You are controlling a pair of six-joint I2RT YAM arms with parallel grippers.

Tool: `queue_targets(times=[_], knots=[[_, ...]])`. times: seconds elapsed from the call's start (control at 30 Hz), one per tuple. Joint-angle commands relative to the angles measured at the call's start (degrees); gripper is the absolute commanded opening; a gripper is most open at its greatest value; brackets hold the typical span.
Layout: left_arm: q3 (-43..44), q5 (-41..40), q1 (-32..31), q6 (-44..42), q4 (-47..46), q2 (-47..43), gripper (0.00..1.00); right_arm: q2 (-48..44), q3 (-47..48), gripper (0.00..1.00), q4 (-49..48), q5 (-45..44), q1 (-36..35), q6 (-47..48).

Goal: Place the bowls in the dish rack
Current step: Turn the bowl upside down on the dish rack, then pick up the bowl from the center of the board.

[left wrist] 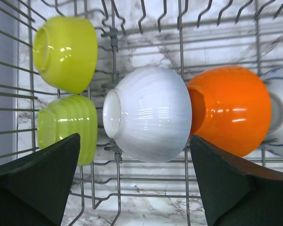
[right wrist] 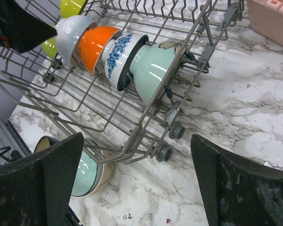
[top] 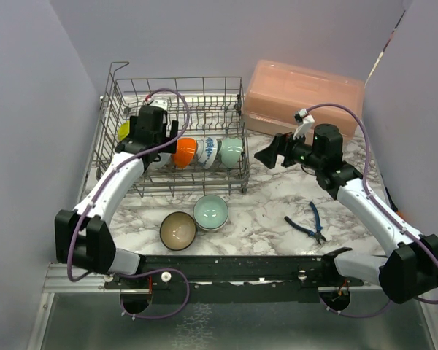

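one white bowl point(left wrist: 148, 120) lies just beyond the left gripper point(left wrist: 135, 137)

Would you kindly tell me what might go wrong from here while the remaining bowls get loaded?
1. The open left claw straddles the white bowl, beside the orange bowl; lifting away crookedly could disturb the row.
2. The beige bowl and pale teal bowl on the table sit close together; gripping one may shove the other.

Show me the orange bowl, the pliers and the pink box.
orange bowl point(left wrist: 231, 115): left wrist view, its outer wall.
pliers point(top: 314, 216): top external view, a blue handle.
pink box point(top: 303, 91): top external view, its lid.
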State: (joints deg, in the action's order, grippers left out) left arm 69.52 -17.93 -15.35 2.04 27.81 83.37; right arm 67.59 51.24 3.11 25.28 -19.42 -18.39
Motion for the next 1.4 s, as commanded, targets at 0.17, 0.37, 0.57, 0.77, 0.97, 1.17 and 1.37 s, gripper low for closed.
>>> queue_targets(times=[0.17,0.37,0.57,0.77,0.97,1.17,1.37], knots=[[-8.1,8.05,0.41,-1.72,-14.28,-15.58,0.99,-2.43,-1.57,1.0,3.37,2.14,-0.18,1.42],[-12.6,13.25,0.41,-1.78,-20.71,-22.12,0.99,-4.77,-3.35,1.0,6.21,3.34,-0.19,2.73],[-15.15,17.72,0.41,-1.77,-24.85,-25.55,0.99,-7.52,-5.33,1.0,8.36,7.15,-0.19,3.26],[-18.57,17.68,0.41,-1.69,-29.98,-29.67,0.99,-9.07,-7.54,1.0,8.32,10.32,-1.72,1.74],[-19.93,15.4,0.41,-1.42,-31.4,-31.48,0.99,-6.84,-5.83,0.99,11.05,4.28,-11.77,2.56],[-20.16,14.43,0.41,-1.17,-31.67,-31.78,0.99,-3.58,-3.47,0.93,11.03,-3.04,-21.77,2.26],[-20.19,13.78,0.41,-0.73,-31.64,-31.6,0.99,2.08,0.2,0.79,10.66,-10.49,-31.14,2.07]])
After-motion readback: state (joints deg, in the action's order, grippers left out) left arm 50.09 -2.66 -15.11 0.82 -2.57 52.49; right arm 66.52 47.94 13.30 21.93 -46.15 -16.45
